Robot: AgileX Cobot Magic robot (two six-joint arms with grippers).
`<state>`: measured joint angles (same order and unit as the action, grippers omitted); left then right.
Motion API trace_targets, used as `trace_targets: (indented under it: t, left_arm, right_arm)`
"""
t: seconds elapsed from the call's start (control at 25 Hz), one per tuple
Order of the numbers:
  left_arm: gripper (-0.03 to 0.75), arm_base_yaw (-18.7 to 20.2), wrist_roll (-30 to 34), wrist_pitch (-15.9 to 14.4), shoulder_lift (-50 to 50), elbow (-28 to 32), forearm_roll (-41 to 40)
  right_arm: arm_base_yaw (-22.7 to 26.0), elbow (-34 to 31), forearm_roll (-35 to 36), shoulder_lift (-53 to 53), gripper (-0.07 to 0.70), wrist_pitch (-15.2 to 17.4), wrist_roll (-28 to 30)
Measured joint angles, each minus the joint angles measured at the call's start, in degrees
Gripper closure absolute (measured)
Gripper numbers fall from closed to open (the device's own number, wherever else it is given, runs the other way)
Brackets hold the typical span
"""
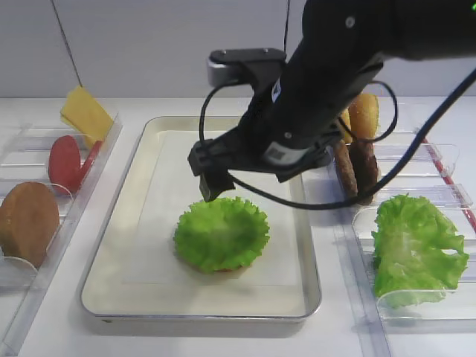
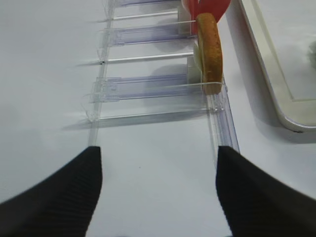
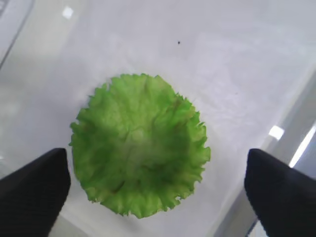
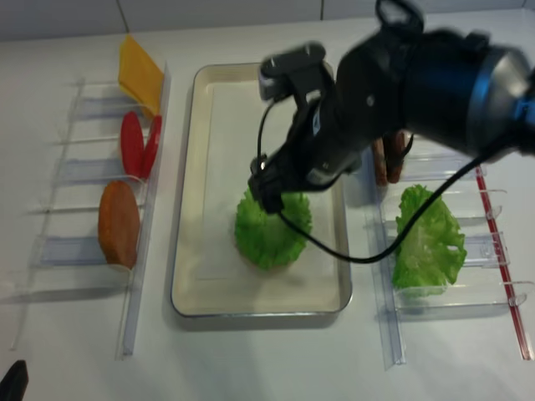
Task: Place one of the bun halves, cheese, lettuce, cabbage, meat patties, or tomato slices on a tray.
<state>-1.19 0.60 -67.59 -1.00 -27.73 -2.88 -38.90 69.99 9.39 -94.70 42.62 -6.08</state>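
Note:
The frilly round lettuce (image 1: 222,232) (image 3: 140,145) (image 4: 272,227) lies on a bun half on the cream tray (image 1: 201,312) (image 4: 259,307), near its front middle. My right gripper (image 1: 216,184) (image 3: 155,158) hovers just above the leaf, open, with its black fingers (image 3: 34,187) wide on either side and clear of it. Over bare table at the left, my left gripper (image 2: 158,153) is open and holds nothing. A bun half (image 1: 28,219) (image 2: 210,47), tomato slices (image 1: 65,161) and cheese (image 1: 85,113) stand in the left holder. Meat patties (image 1: 355,169), another bun half (image 1: 364,111) and the crinkly cabbage are on the right.
Narrow clear plastic holders (image 1: 44,275) (image 4: 435,309) flank the tray on both sides. The right arm's body and black cable (image 1: 312,204) hang over the tray's right half. The tray's corner (image 2: 291,118) lies to the right of the left gripper.

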Motion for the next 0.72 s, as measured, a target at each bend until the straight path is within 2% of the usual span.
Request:
trace_targets:
  t: [0.36, 0.72]
  left_arm:
    - [0.225, 0.0, 0.0, 0.0, 0.0, 0.0, 0.0]
    - [0.225, 0.0, 0.0, 0.0, 0.0, 0.0, 0.0]
  right_arm:
    - [0.0, 1.38, -7.15, 12.02, -0.057, 4.86, 0.02]
    - [0.0, 1.41, -10.92, 16.65, -0.057, 13.46, -2.01]
